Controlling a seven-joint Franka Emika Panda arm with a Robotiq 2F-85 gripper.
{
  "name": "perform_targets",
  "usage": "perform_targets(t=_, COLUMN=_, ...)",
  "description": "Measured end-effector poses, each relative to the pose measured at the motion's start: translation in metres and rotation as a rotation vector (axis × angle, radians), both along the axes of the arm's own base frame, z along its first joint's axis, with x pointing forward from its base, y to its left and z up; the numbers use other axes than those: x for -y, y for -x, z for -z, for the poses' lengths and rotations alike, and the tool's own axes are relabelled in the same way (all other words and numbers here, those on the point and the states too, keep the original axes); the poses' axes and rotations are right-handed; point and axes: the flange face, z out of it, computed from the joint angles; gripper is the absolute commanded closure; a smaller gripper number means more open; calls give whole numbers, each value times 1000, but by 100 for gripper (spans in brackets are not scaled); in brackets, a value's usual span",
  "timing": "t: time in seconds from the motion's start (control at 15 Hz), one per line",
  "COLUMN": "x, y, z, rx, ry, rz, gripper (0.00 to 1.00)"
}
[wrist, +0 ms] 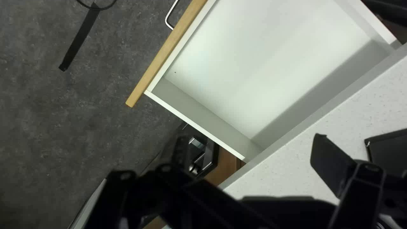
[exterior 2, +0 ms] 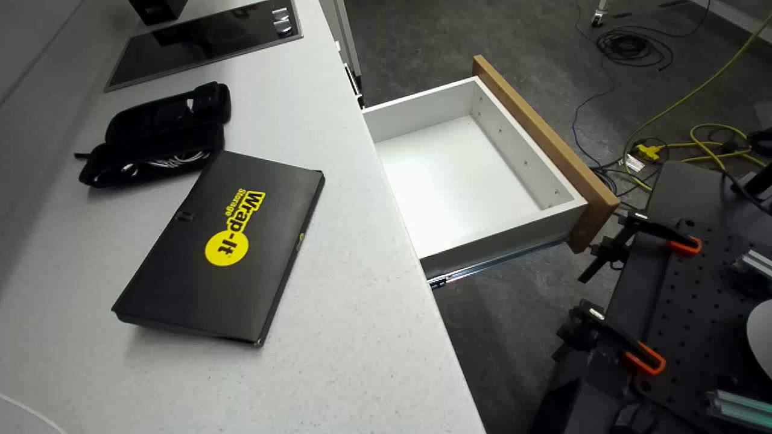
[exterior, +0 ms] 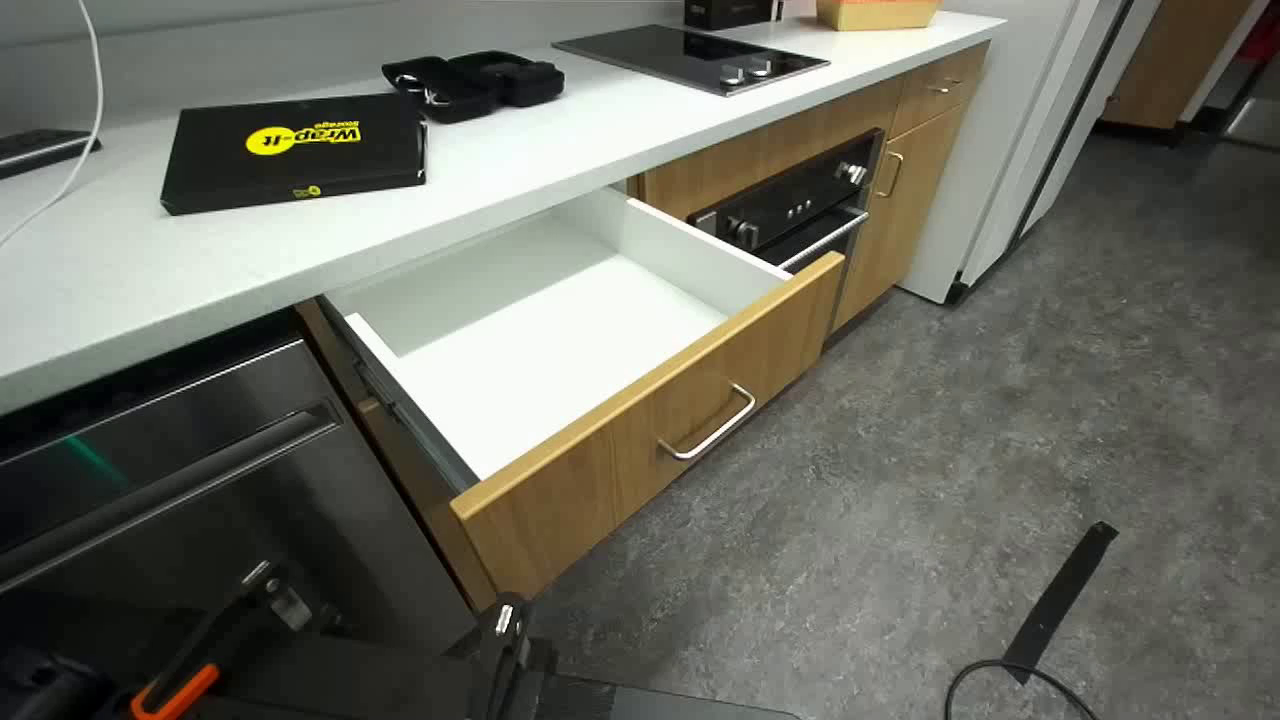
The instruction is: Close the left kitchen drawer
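The left kitchen drawer is pulled far out, with its oak front point(exterior: 640, 430) standing well away from the cabinet. Its white interior holds nothing that I can see. The slim silver bar handle point(exterior: 716, 432) is on the front face. The drawer also shows in an exterior view point(exterior 2: 543, 132) and in the wrist view point(wrist: 165, 55), where part of the handle point(wrist: 169, 17) is at the top edge. My gripper point(wrist: 251, 143) shows only in the wrist view. Its fingers are wide apart with nothing between them, and it appears above the counter edge and the drawer's back corner, apart from the drawer.
A white countertop point(exterior 2: 374, 337) carries a black Wrap-It box point(exterior: 300, 150), a black case point(exterior: 475, 85) and a cooktop point(exterior: 690, 58). A black oven point(exterior: 800, 205) and a stainless appliance front point(exterior: 200, 500) flank the drawer. Orange-tipped clamps point(exterior 2: 645, 358) sit on the black base near the drawer front.
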Motion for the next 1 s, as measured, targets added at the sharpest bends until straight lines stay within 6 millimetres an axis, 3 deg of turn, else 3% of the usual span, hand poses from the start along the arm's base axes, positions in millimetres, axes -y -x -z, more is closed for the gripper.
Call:
perform_targets(t=0.67, x=1, y=0, z=4, rx=-8, ry=1, rz=1, gripper=0)
perform_targets(t=0.8, x=9, y=2, z=19, rx=-44, ry=18, rz=9, gripper=0)
perform_targets(t=1.0, x=43, y=13, z=60, rx=-135, ry=69, rz=50, gripper=0)
